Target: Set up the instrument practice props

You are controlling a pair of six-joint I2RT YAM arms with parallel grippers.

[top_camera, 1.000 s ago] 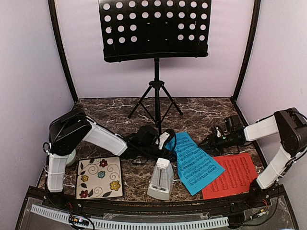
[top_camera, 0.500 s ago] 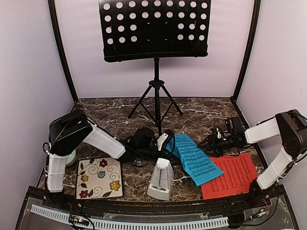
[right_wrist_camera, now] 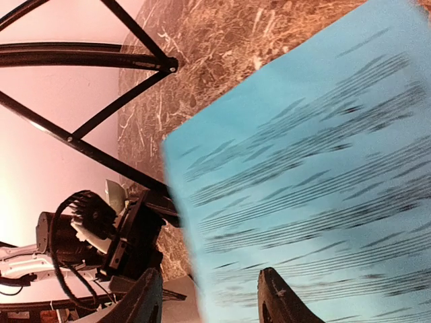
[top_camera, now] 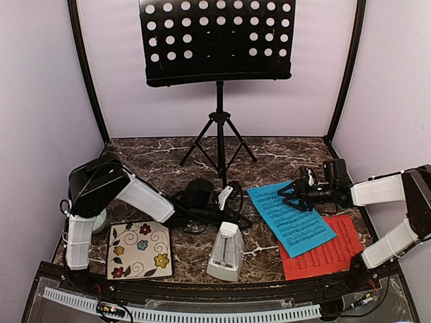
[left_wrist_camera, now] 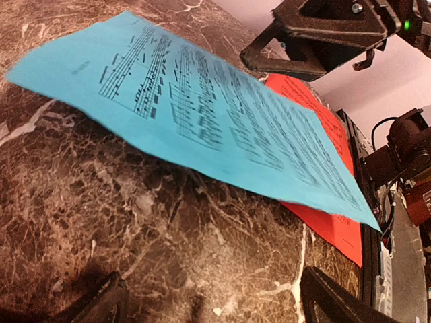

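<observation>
The black music stand [top_camera: 219, 40] with its perforated desk stands at the back on its tripod [top_camera: 219, 145]. The white metronome [top_camera: 225, 252] stands at the front centre. The blue sheet [top_camera: 296, 219] lies tilted, partly over the red sheet [top_camera: 330, 259] at the right. In the left wrist view the blue sheet [left_wrist_camera: 202, 114] has its near edge off the marble. My right gripper [top_camera: 289, 194] is open over the blue sheet's far edge, and the sheet [right_wrist_camera: 316, 155] fills its view beyond the fingers. My left gripper [top_camera: 225, 197] is open and empty, left of the sheet.
A flower-patterned tile [top_camera: 139, 247] lies at the front left. A pale green bowl [top_camera: 101, 222] peeks out behind the left arm. Purple walls and black frame posts [top_camera: 87, 74] enclose the marble table [top_camera: 283, 158]. The stand's legs [right_wrist_camera: 101, 60] spread behind the left gripper.
The blue sheet has left my left gripper and moved right, partly onto the red sheet. My right gripper has risen over its far edge. My left gripper has opened.
</observation>
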